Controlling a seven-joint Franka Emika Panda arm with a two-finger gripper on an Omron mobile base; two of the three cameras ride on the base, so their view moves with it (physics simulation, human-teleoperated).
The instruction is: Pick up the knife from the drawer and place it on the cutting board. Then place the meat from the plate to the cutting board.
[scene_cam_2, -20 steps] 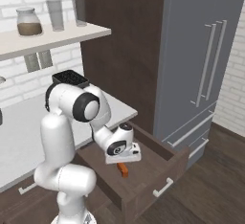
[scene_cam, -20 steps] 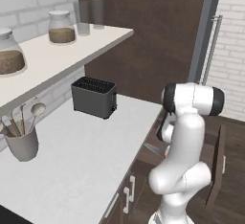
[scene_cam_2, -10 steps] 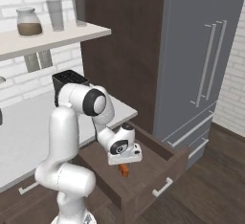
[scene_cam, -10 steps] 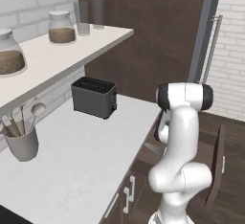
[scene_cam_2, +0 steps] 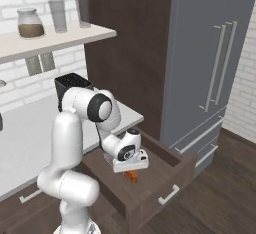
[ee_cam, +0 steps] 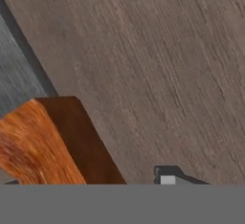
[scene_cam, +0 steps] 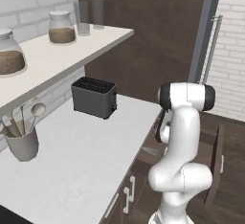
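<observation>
Right base view shows the arm bent down into the open drawer (scene_cam_2: 165,178), its gripper (scene_cam_2: 131,170) low over the drawer floor, right above the orange handle of the knife (scene_cam_2: 131,176). Hand view looks almost straight at that handle (ee_cam: 48,144), very close, lying on the dark wood of the drawer bottom with the grey blade running off to the upper left. One dark fingertip (ee_cam: 167,176) pokes up at the bottom, beside the handle and apart from it. The jaws look partly open, and whether they already touch the knife cannot be told. The step in hand appears to be the first one, grasping the knife. Next, the jaws need to close on the handle, then lift it clear of the drawer walls.
</observation>
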